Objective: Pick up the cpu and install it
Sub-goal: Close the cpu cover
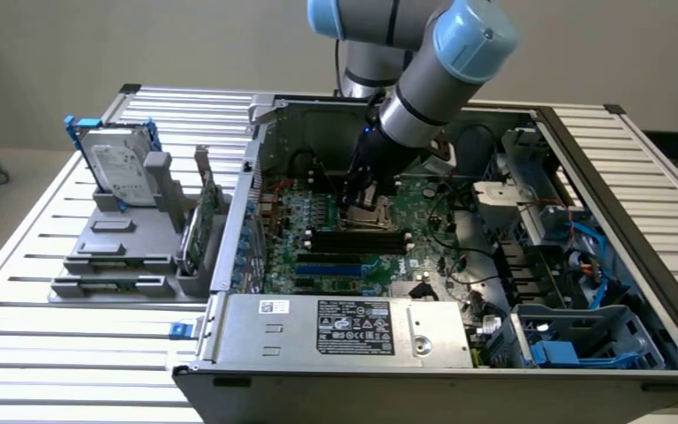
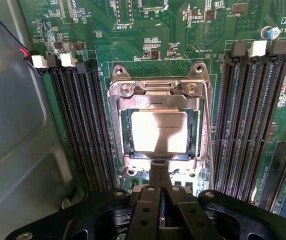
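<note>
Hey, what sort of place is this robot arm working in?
Probably a robotics lab or test bench for computer assembly. A desktop PC case lies open on a slatted metal table, a hard drive stands in a grey fixture beside it, and the robot arm reaches over the motherboard.

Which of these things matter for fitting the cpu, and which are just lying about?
For the job:
- cpu, lying within the socket
- socket, its metal frame around the cpu

Just lying about:
- memory slots, on either side of the socket
- hard drive, upright at the exterior view's left
- power supply
</note>
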